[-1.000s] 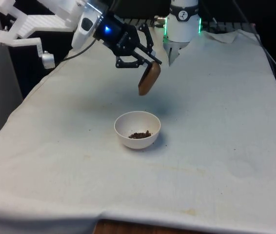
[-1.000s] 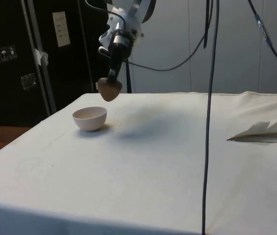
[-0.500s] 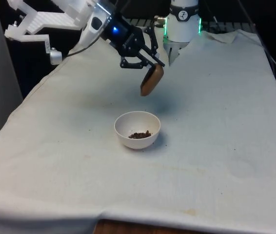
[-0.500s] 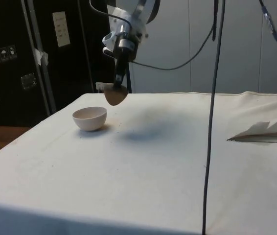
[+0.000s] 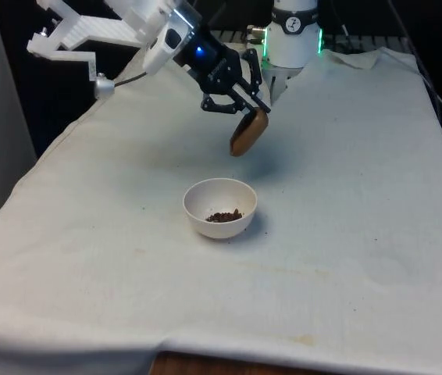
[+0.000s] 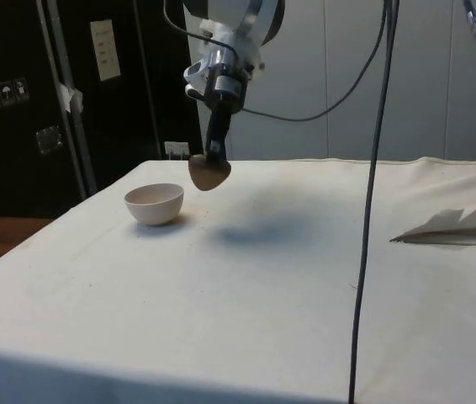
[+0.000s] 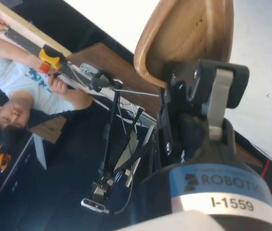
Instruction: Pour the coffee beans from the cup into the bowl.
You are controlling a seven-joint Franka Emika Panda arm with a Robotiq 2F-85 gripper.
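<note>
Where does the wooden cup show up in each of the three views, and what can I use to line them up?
Front view: the wooden cup hangs tipped in the gripper, above and behind the white bowl.
Side view: the cup hangs just right of the bowl, above the cloth.
Wrist view: the cup sits clamped at its rim between the fingers.
Shared landmark: the gripper holding the cup.

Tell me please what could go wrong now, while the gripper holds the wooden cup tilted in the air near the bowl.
1. The gripper pinches the wooden cup by its rim, tilted high above the cloth; if the grip slips, the cup could drop onto the table.
2. The cup hangs beyond the white bowl, not over it, so any beans left inside could spill onto the cloth instead of joining the coffee beans.
</note>
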